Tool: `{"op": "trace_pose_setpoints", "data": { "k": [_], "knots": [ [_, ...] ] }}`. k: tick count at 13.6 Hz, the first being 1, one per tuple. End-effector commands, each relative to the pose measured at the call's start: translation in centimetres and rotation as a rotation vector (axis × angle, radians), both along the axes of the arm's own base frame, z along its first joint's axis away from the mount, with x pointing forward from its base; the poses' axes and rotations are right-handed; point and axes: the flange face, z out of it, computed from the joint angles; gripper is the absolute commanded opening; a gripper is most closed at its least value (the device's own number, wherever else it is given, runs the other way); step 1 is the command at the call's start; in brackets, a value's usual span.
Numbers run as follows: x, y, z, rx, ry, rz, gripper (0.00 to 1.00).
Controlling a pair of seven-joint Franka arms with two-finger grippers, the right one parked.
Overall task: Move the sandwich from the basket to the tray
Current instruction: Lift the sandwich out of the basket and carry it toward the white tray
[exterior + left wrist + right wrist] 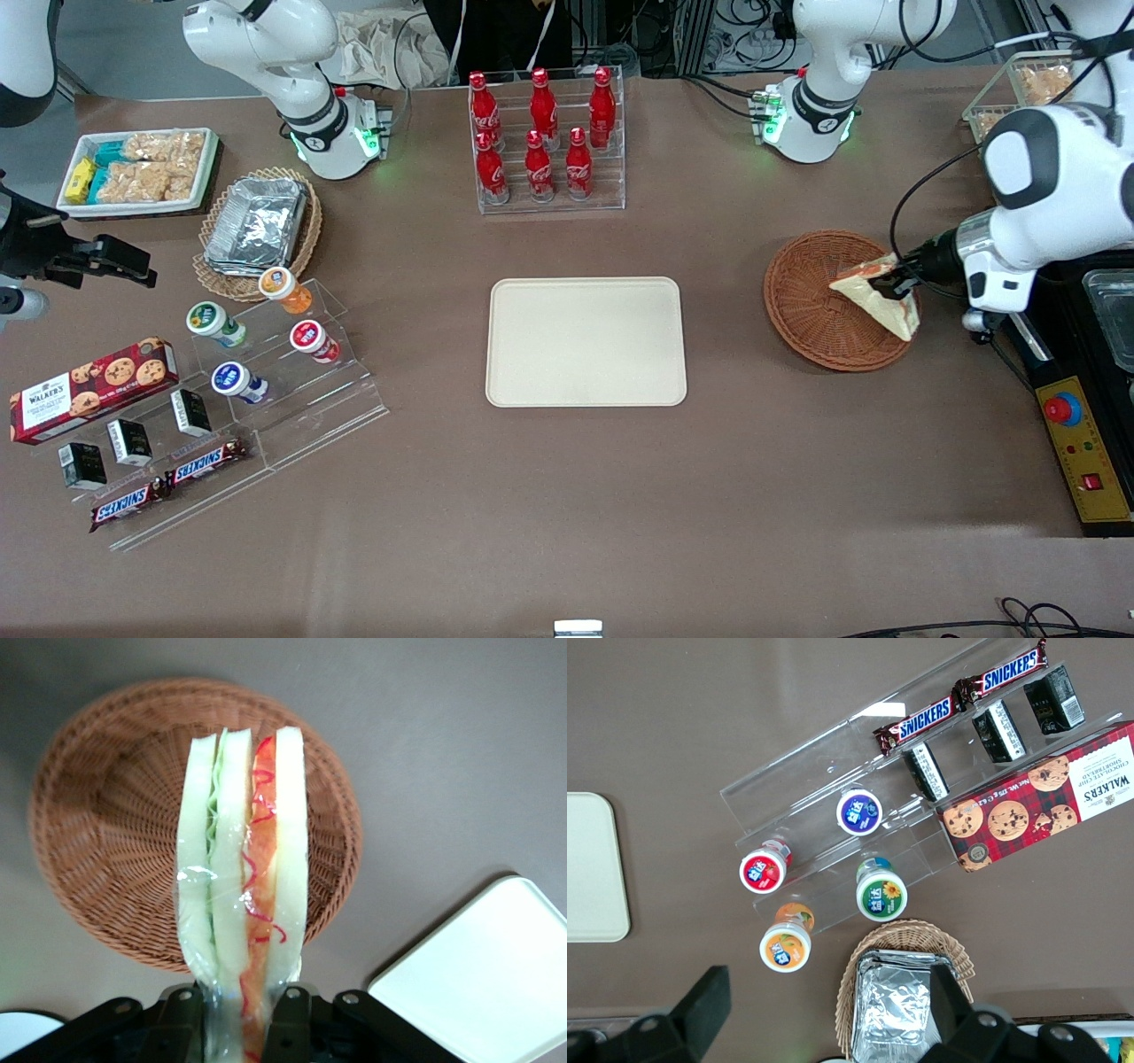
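Wicker, reddish-brown: basket, round and shallow, toward the working arm's end of the table; nothing else shows inside it.
Sandwich: wrapped white-bread wedge with orange-red filling, held above the basket, over the rim nearer the arm; it appears lifted clear of the weave.
Gripper: clamped on the sandwich's upper end, one finger on each outer bread face; it hangs over the basket's edge.
Tray: cream-beige, rounded corners, low rim, bare, at mid-table, well apart from the basket.
Progress: pick looks done; the carry across to the tray and the release are left.
Next move, judged: sideways travel toward the tray, then lowering before the fingers part.
Surface: brown table, matte, flat.
Room, parked arm's end: acrylic steps with yogurt cups, Snickers bars, cookie box, tan basket of foil trays, white snack tray.
Room, middle: clear rack of red cola bottles, farther from the front camera than the tray.
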Motion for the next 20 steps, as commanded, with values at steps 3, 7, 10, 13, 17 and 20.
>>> {"op": "trace_pose_setpoints", "data": {
  "k": [3,7,10,13,17,20],
  "knots": [
    [2.9,-2.8,8.5,0.061,-0.044,-0.105,0.23],
    [3.5,-10.7,8.9,0.070,-0.054,-0.249,0.23],
    [4.4,-17.9,7.6,0.058,-0.049,-0.366,0.23],
    [4.7,-23.0,6.2,0.044,-0.042,-0.429,0.23],
    [5.3,-28.0,1.6,0.003,-0.062,-0.485,0.24],
    [5.3,-31.5,-2.5,-0.014,-0.067,-0.521,0.24]
  ]
}}
